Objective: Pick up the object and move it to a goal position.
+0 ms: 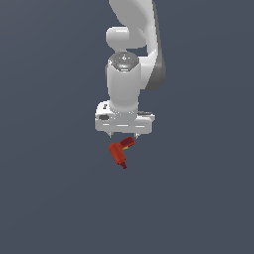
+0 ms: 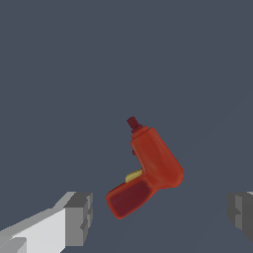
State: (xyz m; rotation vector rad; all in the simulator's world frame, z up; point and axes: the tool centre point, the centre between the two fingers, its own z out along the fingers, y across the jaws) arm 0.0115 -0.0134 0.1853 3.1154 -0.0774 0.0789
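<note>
The object [image 1: 119, 153] is a small red L-shaped drill-like toy with a dark tip and a yellow mark by its handle. It lies on the flat grey-blue ground just below the white hand of the arm. My gripper [image 1: 124, 134] hangs right above it and is open. In the wrist view the object [image 2: 150, 167] lies between the two grey fingertips [image 2: 79, 217], nearer to this one than to the opposite tip, and touches neither. Its dark tip points away from the fingers.
The white arm [image 1: 130, 59] rises straight above the hand. All around is plain grey-blue ground [image 1: 54, 188] with no other things in either view.
</note>
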